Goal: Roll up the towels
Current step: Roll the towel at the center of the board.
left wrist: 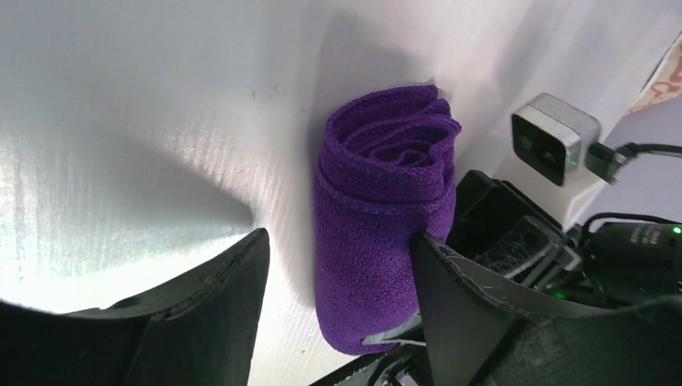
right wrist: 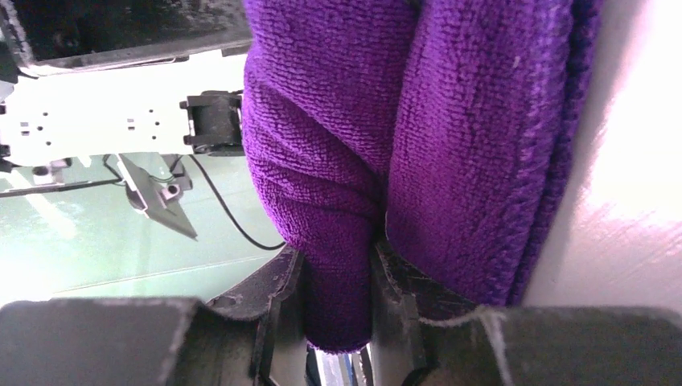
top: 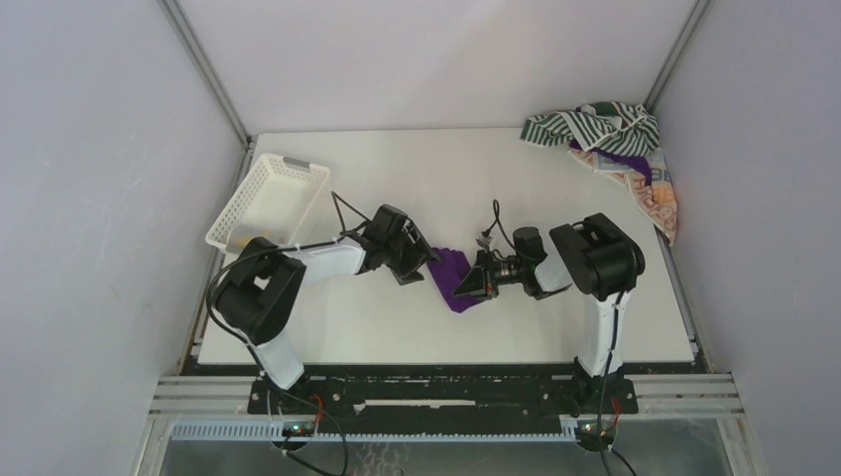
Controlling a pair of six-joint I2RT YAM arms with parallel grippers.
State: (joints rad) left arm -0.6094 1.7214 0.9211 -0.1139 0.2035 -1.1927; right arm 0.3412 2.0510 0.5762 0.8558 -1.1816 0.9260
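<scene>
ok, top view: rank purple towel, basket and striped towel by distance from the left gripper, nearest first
From the left gripper:
1. purple towel, right at its fingers, in the middle.
2. basket, at the left edge.
3. striped towel, in the far right corner.

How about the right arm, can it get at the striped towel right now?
Probably not yet. The right gripper is shut on the purple towel; nothing lies between it and the striped towel, but it must let go first.

No legible text, labels, brands, numbers or signs on anything in view
</scene>
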